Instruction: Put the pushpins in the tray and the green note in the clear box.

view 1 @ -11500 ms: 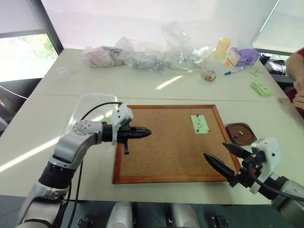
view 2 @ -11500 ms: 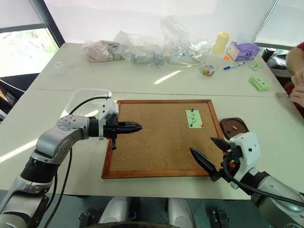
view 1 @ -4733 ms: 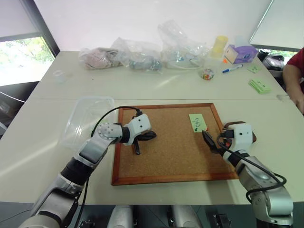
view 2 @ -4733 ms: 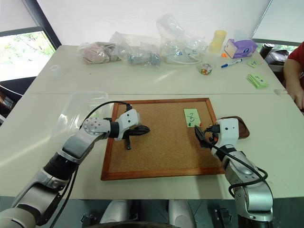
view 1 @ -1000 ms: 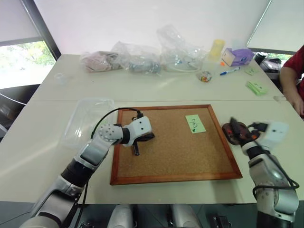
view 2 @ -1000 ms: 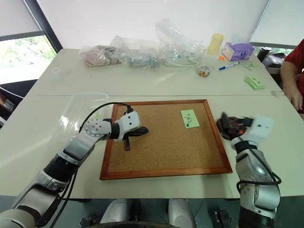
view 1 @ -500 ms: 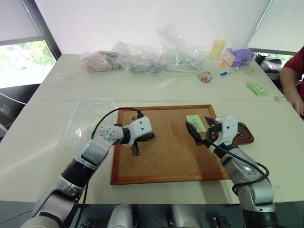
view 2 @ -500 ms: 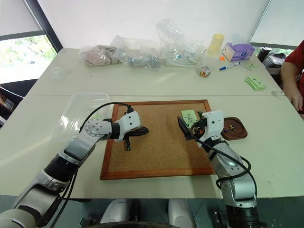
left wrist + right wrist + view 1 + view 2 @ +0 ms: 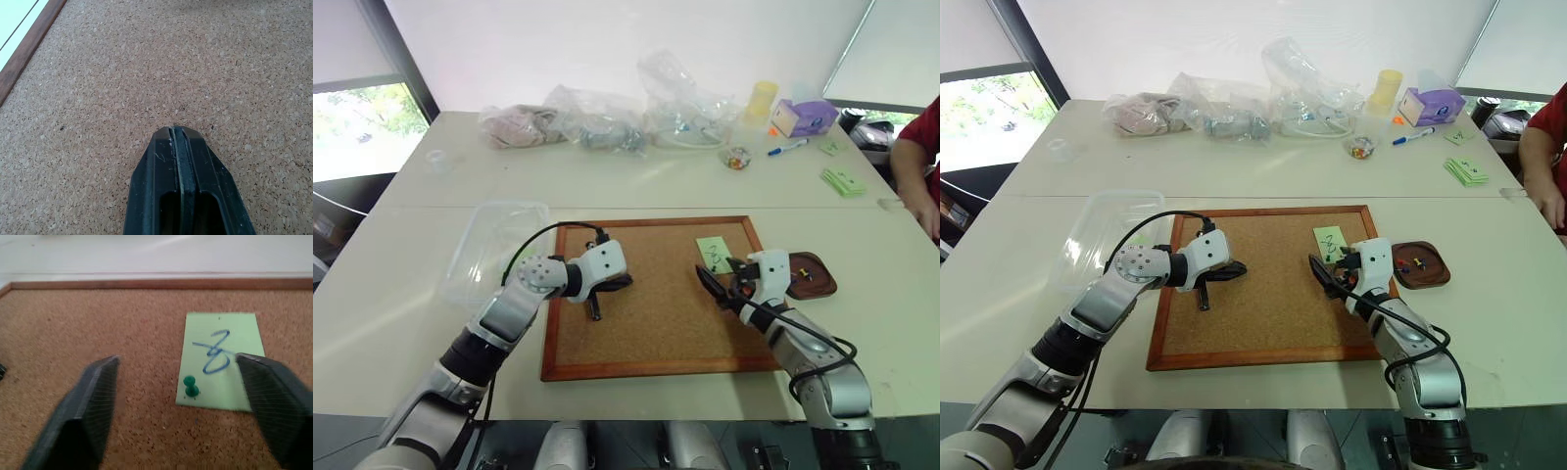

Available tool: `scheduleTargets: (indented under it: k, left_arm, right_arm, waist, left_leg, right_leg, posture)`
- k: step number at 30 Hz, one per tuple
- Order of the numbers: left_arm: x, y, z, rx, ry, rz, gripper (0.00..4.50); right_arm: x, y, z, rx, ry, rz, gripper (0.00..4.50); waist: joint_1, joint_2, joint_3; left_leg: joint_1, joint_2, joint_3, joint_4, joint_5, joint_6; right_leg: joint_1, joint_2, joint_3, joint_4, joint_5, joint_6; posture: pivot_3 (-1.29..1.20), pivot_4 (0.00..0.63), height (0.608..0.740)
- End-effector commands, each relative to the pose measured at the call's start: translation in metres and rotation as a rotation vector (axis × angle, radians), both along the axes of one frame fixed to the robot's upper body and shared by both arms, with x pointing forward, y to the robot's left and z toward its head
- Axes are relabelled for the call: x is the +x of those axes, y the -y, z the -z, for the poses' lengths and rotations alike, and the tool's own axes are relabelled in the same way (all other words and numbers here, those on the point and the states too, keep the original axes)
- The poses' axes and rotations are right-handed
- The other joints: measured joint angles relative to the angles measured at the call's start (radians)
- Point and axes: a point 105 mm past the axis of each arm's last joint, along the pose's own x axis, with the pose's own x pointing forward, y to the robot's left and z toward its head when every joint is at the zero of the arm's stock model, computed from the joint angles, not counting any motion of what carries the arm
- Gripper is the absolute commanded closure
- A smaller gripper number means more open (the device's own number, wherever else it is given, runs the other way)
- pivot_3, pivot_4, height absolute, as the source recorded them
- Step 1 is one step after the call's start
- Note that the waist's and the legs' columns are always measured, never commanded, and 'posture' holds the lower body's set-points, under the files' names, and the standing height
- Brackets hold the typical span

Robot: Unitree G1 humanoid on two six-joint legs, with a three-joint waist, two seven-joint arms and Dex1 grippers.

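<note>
While the right gripper [image 9: 178, 396] stands over the cork board [image 9: 1263, 294] with its two ribbed black fingers [image 9: 95, 401] spread well apart, the green note [image 9: 221, 360] lies flat on the grainy cork just ahead of them, a light green paper rectangle with a blue scrawl. One green pushpin [image 9: 190, 387], a tiny plastic head, sticks in the note's near corner (the only pin seen on it). The board is a rectangle of speckled brown cork in a smooth wooden frame. The tray [image 9: 1430, 274], a dark brown shallow dish with rounded corners, sits on the white table [image 9: 1263, 181] just beside the board's right edge, with a few small coloured pins in it. The left gripper [image 9: 177, 134] has its fingers pressed together, tips close over the bare cork near the board's left side. The clear box [image 9: 494, 245], transparent plastic with rounded corners, lies just left of the board.
</note>
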Motion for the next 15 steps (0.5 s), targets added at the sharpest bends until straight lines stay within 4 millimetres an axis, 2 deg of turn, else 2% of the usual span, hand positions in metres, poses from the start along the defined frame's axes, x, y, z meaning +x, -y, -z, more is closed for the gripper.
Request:
scheduleTargets:
  k: [1,4,15]
  left_arm:
    - [-0.0017,-0.0109,0.0197,0.064,-0.059,-0.040,4.50]
    - [-0.0010,-0.0110,0.0193,0.064,-0.058,-0.043,4.50]
    - [-0.0013,-0.0153,0.0219,0.083,-0.068,-0.044,4.50]
  right_arm:
    - [0.0038,-0.0017,-0.0054,-0.004,0.018,0.000,2.79]
    - [0.0043,-0.0022,-0.0040,0.006,0.007,0.002,4.39]
    - [-0.0010,0.0021,-0.0055,-0.005,0.027,0.013,4.45]
  waist:
    - [-0.001,0.000,0.000]
    - [-0.001,0.000,0.000]
    - [-0.001,0.000,0.000]
  left_leg:
    - [0.000,0.000,0.000,0.000,0.000,0.000]
    - [0.000,0.000,0.000,0.000,0.000,0.000]
    - [0.000,0.000,0.000,0.000,0.000,0.000]
  right_leg:
    - [0.000,0.000,0.000,0.000,0.000,0.000]
    - [0.000,0.000,0.000,0.000,0.000,0.000]
    - [0.000,-0.001,-0.001,0.000,0.000,0.000]
  posture:
    - [0.00,0.150,0.737]
    - [0.00,0.150,0.737]
    - [0.00,0.150,0.737]
